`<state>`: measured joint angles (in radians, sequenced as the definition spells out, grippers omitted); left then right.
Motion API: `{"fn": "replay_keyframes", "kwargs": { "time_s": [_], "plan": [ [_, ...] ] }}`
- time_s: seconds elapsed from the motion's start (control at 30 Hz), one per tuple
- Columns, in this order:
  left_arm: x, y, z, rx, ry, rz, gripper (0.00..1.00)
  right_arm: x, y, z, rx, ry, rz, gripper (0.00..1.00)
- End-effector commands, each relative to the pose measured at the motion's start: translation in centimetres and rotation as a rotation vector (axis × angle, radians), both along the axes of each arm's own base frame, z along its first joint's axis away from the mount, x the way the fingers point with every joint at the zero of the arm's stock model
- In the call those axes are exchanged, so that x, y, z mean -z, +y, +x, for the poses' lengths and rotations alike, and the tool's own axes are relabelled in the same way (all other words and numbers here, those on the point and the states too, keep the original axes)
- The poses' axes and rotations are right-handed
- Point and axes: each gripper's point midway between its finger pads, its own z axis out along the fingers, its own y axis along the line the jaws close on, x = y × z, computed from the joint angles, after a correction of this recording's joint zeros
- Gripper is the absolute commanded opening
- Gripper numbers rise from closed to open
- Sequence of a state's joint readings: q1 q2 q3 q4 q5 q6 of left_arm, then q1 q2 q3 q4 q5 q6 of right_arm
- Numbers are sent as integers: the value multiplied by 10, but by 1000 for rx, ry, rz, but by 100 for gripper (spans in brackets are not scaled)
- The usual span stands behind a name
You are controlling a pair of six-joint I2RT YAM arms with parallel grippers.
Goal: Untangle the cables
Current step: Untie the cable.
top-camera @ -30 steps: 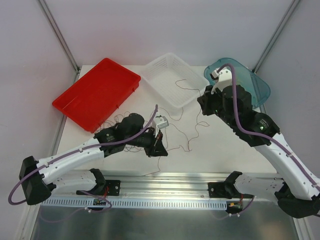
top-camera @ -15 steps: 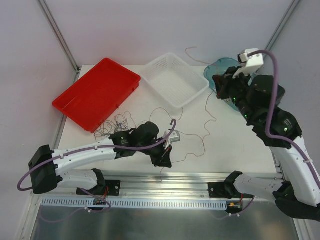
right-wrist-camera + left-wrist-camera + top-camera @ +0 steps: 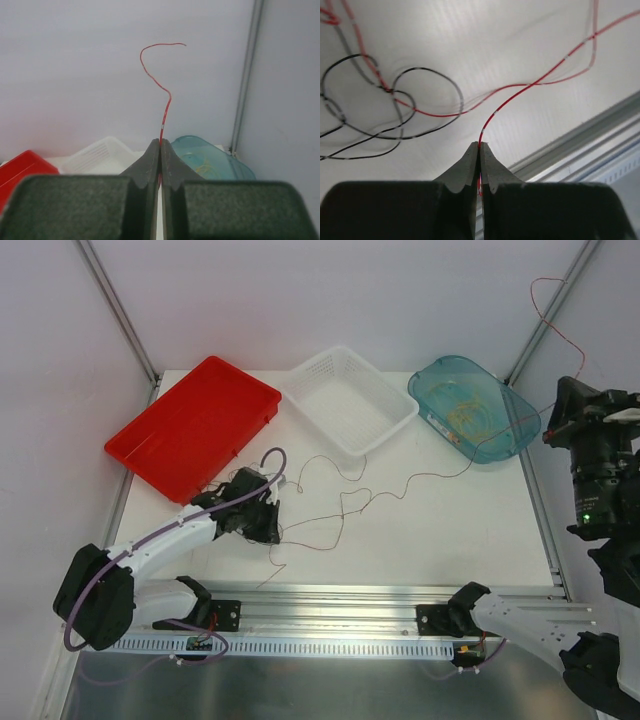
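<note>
Our left hand (image 3: 268, 528) sits low on the counter (image 3: 450, 530), beside a dark tangle (image 3: 222, 487). A red cable (image 3: 405, 487) runs from it across to our raised right hand (image 3: 553, 420). Behind lie a red tray (image 3: 190, 425), white basket (image 3: 345, 405) and teal tub (image 3: 522, 422) holding yellow cable (image 3: 465, 415).

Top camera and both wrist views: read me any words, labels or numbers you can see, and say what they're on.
No text can be read in any view.
On the teal tray, a pale patch near its left rim, perhaps a sticker: too small to read.
On the red tray and the white basket: no lettering shows.
</note>
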<state>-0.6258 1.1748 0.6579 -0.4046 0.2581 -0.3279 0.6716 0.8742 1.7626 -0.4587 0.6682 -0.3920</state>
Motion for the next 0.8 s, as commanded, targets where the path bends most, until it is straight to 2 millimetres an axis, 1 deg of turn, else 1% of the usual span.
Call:
{"fn": "replay_keyframes", "kwargs": {
  "time_s": [0.0,0.1,0.13,0.2,0.23,0.37,0.47,0.53,0.6,0.63,0.67,0.7,0.73,0.77],
  "plan": [
    [20,38,0,-146,51,112,0,-13,-46,-21,174,-65,38,1],
    [28,55,5,-232,53,149,0,-22,-69,-41,227,-114,64,1],
    [28,59,8,-261,48,155,0,-25,-77,-49,244,-126,70,1],
    [25,69,17,-313,4,178,0,-26,-86,-55,271,-119,47,1],
    [23,76,22,-358,-5,183,0,-28,-89,-58,275,-120,52,1],
    [18,96,36,-493,-50,186,0,-20,-87,-60,240,-110,56,1],
    [15,106,43,-550,-71,184,0,-11,-74,-50,206,-77,26,1],
    [15,112,45,-592,-73,187,0,-5,-73,-46,220,-46,-3,1],
    [13,113,48,-602,-75,170,0,-5,-68,-44,199,-45,-9,1],
    [12,111,48,-586,-77,163,0,-4,-56,-40,138,-47,-24,1],
    [9,106,50,-566,-73,142,0,6,-43,-35,85,-10,-27,1],
    [6,100,50,-543,-72,120,0,15,-26,-24,38,28,-51,1],
    [4,97,51,-518,-72,106,0,26,-7,-16,-30,71,-80,1],
    [-3,87,51,-485,-74,56,0,49,7,-8,-65,151,-112,1]
  ]
}}
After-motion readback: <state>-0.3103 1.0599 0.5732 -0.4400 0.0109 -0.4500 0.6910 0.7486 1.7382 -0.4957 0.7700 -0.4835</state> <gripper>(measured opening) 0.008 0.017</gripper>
